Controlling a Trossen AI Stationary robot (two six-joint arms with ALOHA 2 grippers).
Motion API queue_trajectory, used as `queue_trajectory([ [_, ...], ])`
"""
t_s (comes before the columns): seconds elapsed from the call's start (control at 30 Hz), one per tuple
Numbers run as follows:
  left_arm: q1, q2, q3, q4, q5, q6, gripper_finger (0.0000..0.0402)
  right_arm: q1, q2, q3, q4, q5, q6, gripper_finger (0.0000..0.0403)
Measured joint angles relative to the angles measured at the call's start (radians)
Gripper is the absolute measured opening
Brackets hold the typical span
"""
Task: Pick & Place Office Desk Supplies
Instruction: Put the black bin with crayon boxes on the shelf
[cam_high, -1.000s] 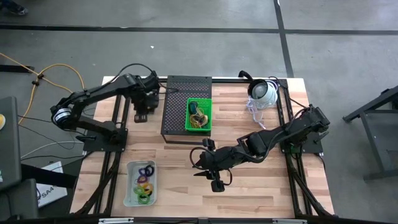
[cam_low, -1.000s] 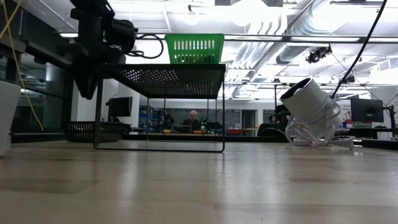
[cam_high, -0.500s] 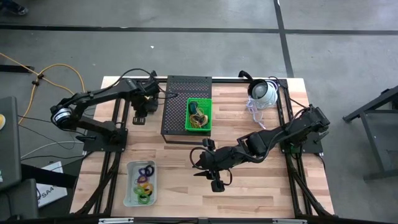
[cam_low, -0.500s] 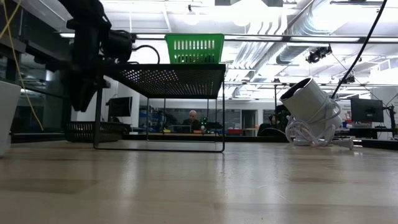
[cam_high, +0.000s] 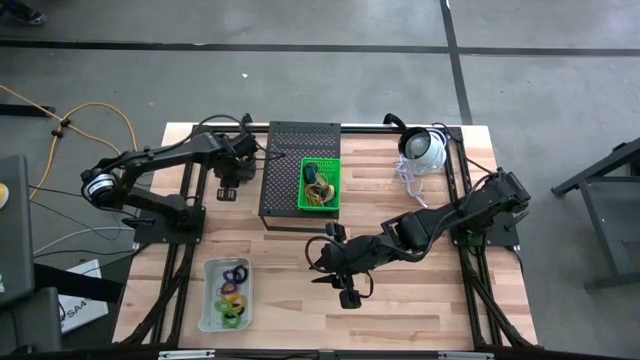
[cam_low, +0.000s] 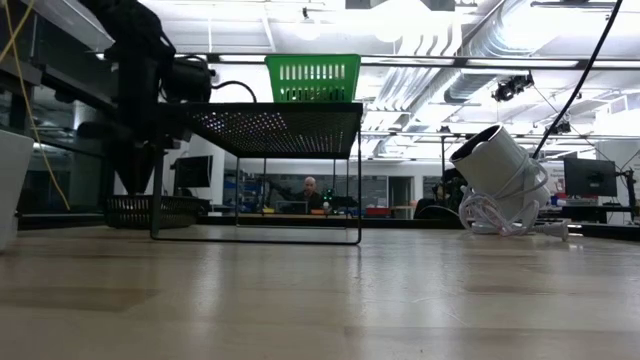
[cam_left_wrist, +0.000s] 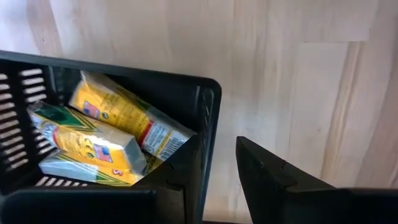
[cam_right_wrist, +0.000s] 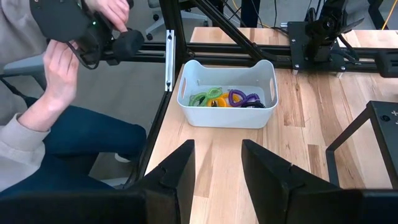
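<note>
Hovering at the upper left of the high view, the left end effector hangs over a small black basket beside the black mesh stand. In the left wrist view, its fingers stand apart with nothing between them, one each side of the basket's wall; yellow-and-white packets lie inside the basket. The right end effector sits low in the centre of the high view above bare tabletop, its fingers parted a moderate way and empty. A green basket rests on the stand's right part, holding thin bands. At the lower left, a white tray holds purple, orange and green loops. A white dome-shaped device with its cable lies at the upper right. In the right wrist view, a person sits beyond the tabletop's edge.
</note>
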Motion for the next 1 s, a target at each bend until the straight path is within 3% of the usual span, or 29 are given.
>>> queue_trajectory([
  [0.73, 0.000, 0.001, -0.126, 0.179, -0.021, -0.044, 0.0092, 0.000, 0.000, 0.000, 0.000, 0.000, 0.000, 0.0120],
  [1.0, 0.000, 0.001, -0.127, 0.178, -0.028, -0.072, 0.0034, 0.000, 0.000, 0.000, 0.000, 0.000, 0.000, 0.0120],
])
